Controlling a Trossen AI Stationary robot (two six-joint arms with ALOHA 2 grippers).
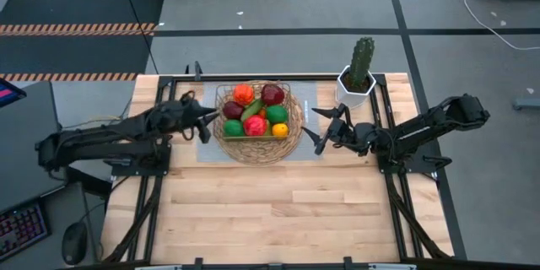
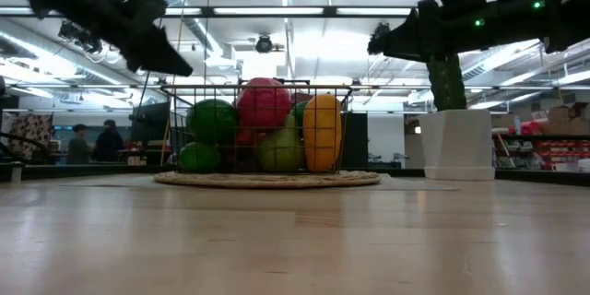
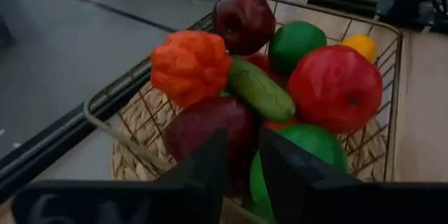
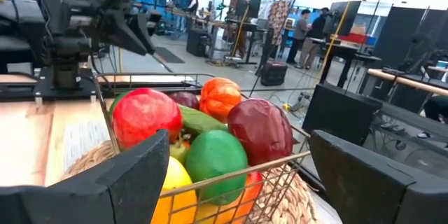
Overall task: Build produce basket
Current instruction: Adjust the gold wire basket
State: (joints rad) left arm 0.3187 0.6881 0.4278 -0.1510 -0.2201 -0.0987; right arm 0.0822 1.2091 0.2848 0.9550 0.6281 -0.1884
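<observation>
The wire basket on its round tan wicker mat sits at the table's far middle. It is heaped with produce: an orange-red piece (image 1: 244, 94), a dark red one (image 1: 272, 94), a cucumber (image 1: 252, 108), a red fruit (image 1: 255, 125), green ones (image 1: 277, 114) and a yellow one (image 1: 279, 130). My left gripper (image 1: 205, 126) hovers just off the basket's left rim, raised above it, fingers (image 3: 217, 154) a narrow gap apart with nothing between them. My right gripper (image 1: 318, 130) hovers off the right rim, wide open and holding nothing, pointing level at the basket (image 4: 280, 162).
A tall green cactus (image 1: 362, 59) in a white pot (image 1: 353, 91) stands at the far right, close behind my right arm. A grey mat (image 1: 204, 148) lies under the basket. Bare wooden tabletop (image 1: 278, 211) stretches across the near half. People stand in the room beyond.
</observation>
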